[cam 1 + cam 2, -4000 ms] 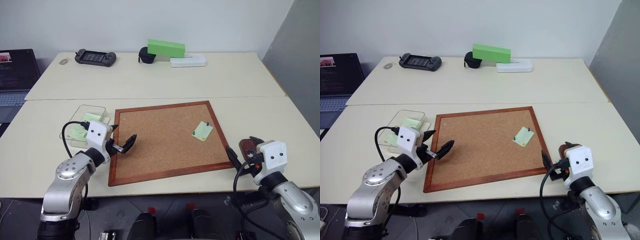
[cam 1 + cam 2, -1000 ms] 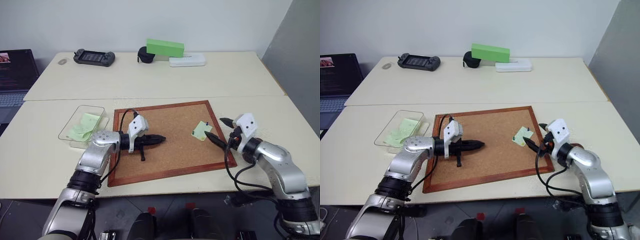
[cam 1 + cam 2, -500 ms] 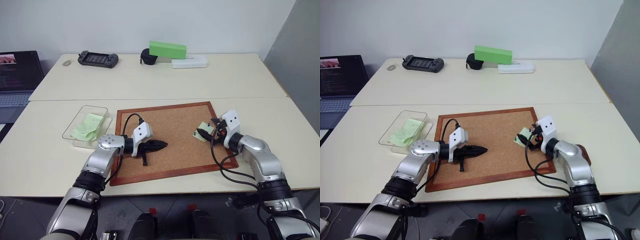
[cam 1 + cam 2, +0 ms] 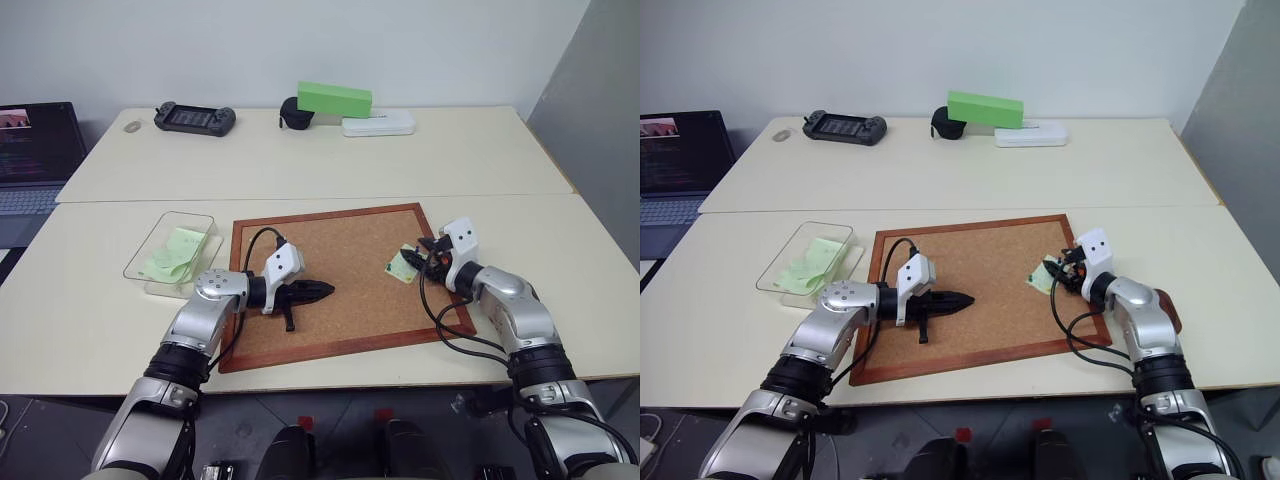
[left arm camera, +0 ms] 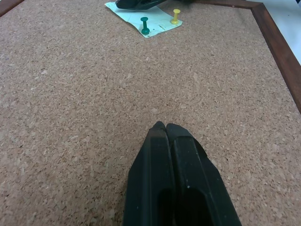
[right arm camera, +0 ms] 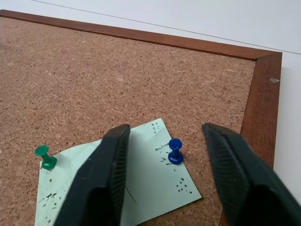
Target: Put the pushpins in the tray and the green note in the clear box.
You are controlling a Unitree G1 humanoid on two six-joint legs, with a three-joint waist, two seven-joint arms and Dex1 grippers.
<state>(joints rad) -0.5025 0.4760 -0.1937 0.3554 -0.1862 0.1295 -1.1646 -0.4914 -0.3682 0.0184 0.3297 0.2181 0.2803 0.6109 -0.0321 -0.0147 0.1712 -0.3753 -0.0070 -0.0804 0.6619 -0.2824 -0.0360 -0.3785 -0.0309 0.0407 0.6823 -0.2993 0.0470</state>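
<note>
Cork, near: our left claw [image 5: 165, 129] rests clenched on the wood-framed corkboard [image 4: 300, 225].
Right claw [image 6: 165, 136]: we straddle a blue pushpin [image 6: 175, 150], fingers apart.
Pale green square paper note [image 6: 155, 186]: pinned to corkboard, green pushpin [image 6: 45, 157] too.
Clear plastic box [image 4: 146, 258]: far left on the table [image 4: 450, 150].

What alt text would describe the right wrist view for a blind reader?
The right gripper has open jaws on either side of a small blue pushpin stuck in a pale green paper note. A green pushpin pins its other corner to the wood-framed corkboard.
</note>
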